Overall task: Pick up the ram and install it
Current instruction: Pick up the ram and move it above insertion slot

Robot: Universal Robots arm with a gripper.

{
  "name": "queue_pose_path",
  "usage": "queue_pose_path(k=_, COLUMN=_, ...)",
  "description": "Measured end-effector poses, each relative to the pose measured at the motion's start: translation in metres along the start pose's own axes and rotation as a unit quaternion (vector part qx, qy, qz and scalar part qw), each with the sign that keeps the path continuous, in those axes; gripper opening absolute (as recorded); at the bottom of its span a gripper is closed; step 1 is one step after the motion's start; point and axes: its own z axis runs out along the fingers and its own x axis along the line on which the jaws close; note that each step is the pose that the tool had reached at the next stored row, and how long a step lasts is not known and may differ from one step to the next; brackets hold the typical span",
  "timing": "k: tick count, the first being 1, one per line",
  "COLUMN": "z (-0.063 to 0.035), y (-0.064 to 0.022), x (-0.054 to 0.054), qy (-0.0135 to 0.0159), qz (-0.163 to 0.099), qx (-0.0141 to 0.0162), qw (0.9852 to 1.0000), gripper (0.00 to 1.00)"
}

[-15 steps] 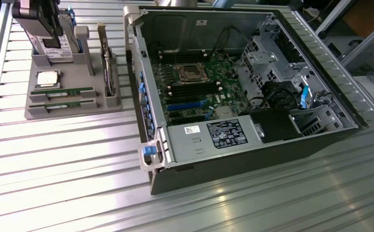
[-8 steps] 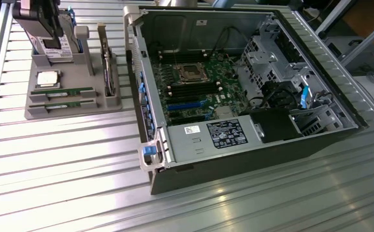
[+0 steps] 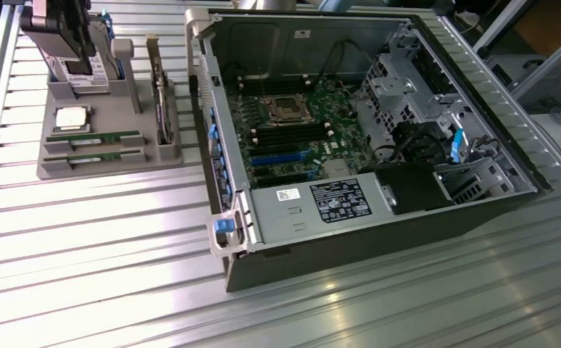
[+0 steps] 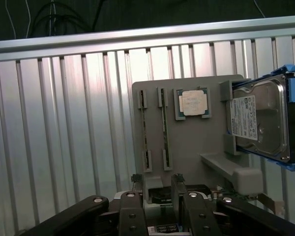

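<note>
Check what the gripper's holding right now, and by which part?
Nothing held. The gripper stands open near the tray; both ram sticks lie in their slots.

Ribbed silver table (image 3: 116,254), grey tray (image 3: 68,168) at nine o'clock of the black case (image 3: 358,246), green ram stick (image 3: 95,136) with white label, green twin stick (image 3: 94,154), silver processor chip (image 3: 72,117), green motherboard (image 3: 300,123), blue latch (image 3: 225,226), black gripper (image 4: 158,186)

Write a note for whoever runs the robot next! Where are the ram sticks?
Gripper: fingers open, empty, above the grey tray.
Ram: one ram stick and its twin both sit in the tray's slots, untouched.
Done: nothing lifted yet.
Left: pick up a stick and install it on the motherboard inside the open computer case.
</note>
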Motion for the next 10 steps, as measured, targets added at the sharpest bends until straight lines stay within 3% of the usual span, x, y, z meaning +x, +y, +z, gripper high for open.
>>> queue_pose_path(k=10, z=0.0021, y=-0.0001, x=0.0001, qy=0.0000, qz=0.000, qx=0.0000, qw=1.0000, gripper=0.36)
